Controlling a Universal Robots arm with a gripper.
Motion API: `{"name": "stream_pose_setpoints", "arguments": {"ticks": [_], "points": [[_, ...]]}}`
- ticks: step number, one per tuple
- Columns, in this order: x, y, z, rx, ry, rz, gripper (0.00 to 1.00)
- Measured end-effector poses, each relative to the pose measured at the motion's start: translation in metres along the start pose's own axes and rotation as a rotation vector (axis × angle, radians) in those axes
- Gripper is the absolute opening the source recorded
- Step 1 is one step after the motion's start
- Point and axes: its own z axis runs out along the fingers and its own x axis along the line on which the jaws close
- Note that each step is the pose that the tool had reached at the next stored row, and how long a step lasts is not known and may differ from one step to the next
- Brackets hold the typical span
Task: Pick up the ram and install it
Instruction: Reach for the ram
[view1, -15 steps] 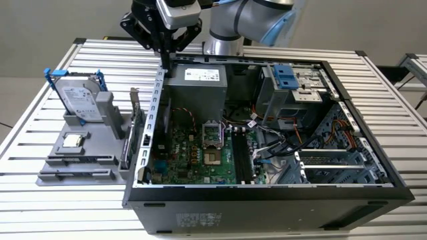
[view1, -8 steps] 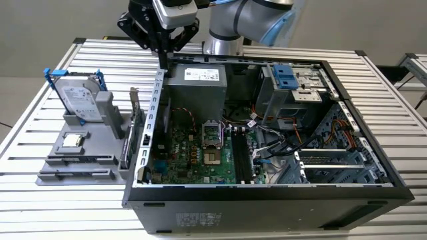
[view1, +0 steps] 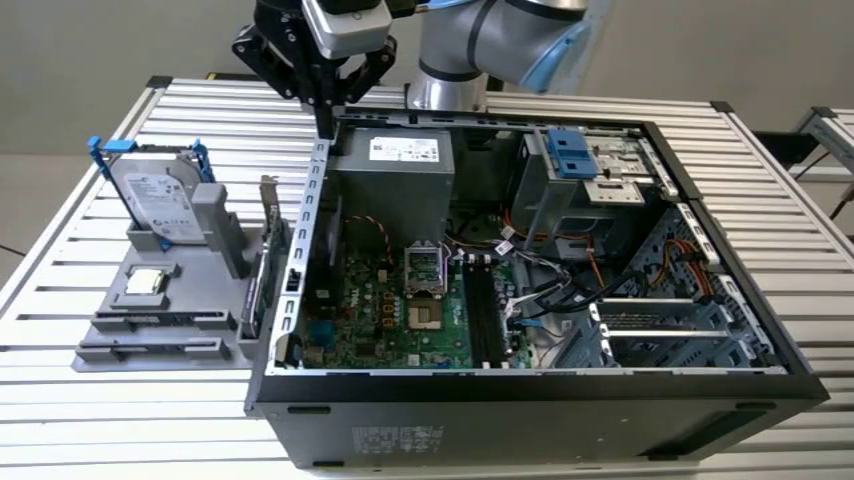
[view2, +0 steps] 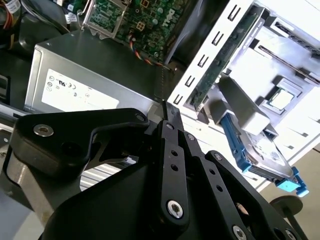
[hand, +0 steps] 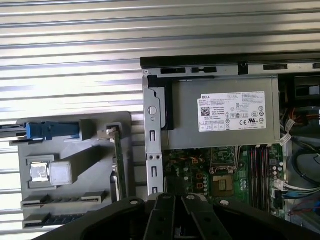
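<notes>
The ram (view1: 278, 262) is a thin circuit-board stick standing on edge in the grey holder (view1: 160, 300), beside the open computer case's left wall. It also appears edge-on in both wrist views (hand: 118, 162) (view2: 218, 67). My gripper (view1: 324, 126) hangs above the case's back-left corner, over the edge of the silver power supply (view1: 394, 165), well above the ram and further back. Its black fingers meet at the tips (view2: 164, 103) and hold nothing. The motherboard's black memory slots (view1: 481, 312) (hand: 257, 172) lie inside the case.
A hard drive with blue rails (view1: 158, 200) and a square silver processor chip (view1: 144, 282) sit on the grey holder. The case (view1: 534, 385) holds cables, a drive cage (view1: 587, 165) and the processor socket (view1: 424, 262). Everything rests on a slatted metal table (view1: 120, 400).
</notes>
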Motion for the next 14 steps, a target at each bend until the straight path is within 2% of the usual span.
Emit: {"name": "stream_pose_setpoints", "arguments": {"ticks": [14], "points": [[0.005,-0.0004,-0.0002,0.0001,0.0,0.0,0.0]]}}
